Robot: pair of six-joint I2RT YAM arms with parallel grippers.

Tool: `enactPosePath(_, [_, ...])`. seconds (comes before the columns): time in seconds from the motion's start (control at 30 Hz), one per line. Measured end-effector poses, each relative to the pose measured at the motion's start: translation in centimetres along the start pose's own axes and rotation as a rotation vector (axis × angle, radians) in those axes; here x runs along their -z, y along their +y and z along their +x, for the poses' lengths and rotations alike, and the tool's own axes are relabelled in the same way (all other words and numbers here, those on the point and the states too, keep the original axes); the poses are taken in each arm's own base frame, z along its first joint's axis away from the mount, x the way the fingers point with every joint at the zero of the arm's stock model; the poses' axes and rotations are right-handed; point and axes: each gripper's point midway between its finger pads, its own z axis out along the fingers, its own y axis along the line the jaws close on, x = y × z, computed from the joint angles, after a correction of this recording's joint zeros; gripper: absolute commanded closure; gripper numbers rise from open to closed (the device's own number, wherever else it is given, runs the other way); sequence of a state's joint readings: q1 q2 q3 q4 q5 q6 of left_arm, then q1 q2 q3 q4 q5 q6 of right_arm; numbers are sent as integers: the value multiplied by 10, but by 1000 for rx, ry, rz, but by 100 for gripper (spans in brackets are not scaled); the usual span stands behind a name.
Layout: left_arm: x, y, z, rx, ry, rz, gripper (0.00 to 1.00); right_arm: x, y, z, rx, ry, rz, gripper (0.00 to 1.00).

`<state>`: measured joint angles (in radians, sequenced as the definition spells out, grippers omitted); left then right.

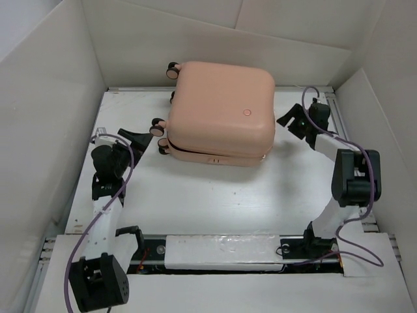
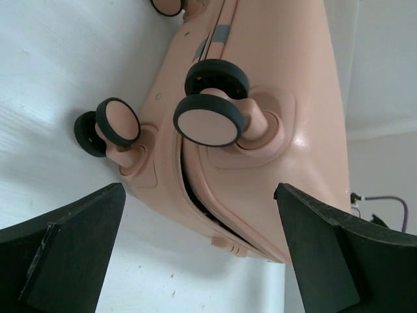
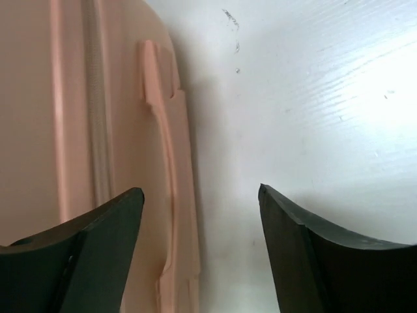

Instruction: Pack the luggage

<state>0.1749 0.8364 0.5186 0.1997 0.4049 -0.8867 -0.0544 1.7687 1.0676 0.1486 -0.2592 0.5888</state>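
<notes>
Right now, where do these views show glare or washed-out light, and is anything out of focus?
Top external view: soft even light, sharp, a faint shadow beside the peach-pink hard-shell suitcase. Left wrist view: a small glossy highlight on the shell next to the black-rimmed caster wheel; the black fingers show little detail. Right wrist view: the white table washes out toward the right.

From my station I see a white table boxed in by plain white panels: back wall, left wall, right wall. Lighting is soft and even. In the right wrist view a few dark specks mark the tabletop, possibly scuffs.
</notes>
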Motion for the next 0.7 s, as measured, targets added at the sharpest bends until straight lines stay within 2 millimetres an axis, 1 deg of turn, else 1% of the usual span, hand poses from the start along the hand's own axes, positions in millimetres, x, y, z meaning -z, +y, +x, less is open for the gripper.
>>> enactPosePath(0.07, [-9, 11, 8, 35, 21, -1, 1, 19, 5, -5, 20, -28, 0, 19])
enactPosePath(0.1, [-13, 17, 13, 57, 30, -2, 1, 31, 10, -5, 33, -46, -6, 19])
enactPosePath(0.2, [-24, 24, 19, 121, 45, 14, 1, 73, 35, -3, 77, -101, -55, 19])
enactPosePath(0.27, [-31, 20, 15, 146, 35, 45, 1, 101, 58, 8, 119, -128, -114, 19])
enactPosePath(0.3, [-33, 14, 12, 154, 24, 72, 1, 113, 67, 14, 141, -150, -133, 21])
enactPosePath(0.37, [-36, 3, 5, 165, 8, 127, 1, 138, 78, 25, 172, -197, -172, 22])
enactPosePath(0.4, [-37, -3, 3, 169, 2, 155, 1, 150, 85, 36, 186, -204, -204, 24])
enactPosePath(0.43, [-39, -8, 2, 172, -2, 179, 1, 161, 94, 50, 200, -201, -249, 24])
enactPosePath(0.5, [-42, -13, 1, 178, 1, 205, 1, 178, 106, 87, 227, -153, -336, 25])
enactPosePath(0.57, [-49, -16, 1, 190, 18, 215, 1, 193, 110, 128, 241, -89, -410, 25])
enactPosePath(0.6, [-53, -17, 1, 194, 25, 217, 1, 200, 109, 145, 245, -61, -437, 25])
enactPosePath(0.67, [-64, -16, 0, 211, 47, 210, 1, 214, 110, 167, 248, -23, -478, 25])
enactPosePath(0.7, [-70, -14, 0, 219, 58, 204, 1, 221, 113, 173, 250, -15, -498, 25])
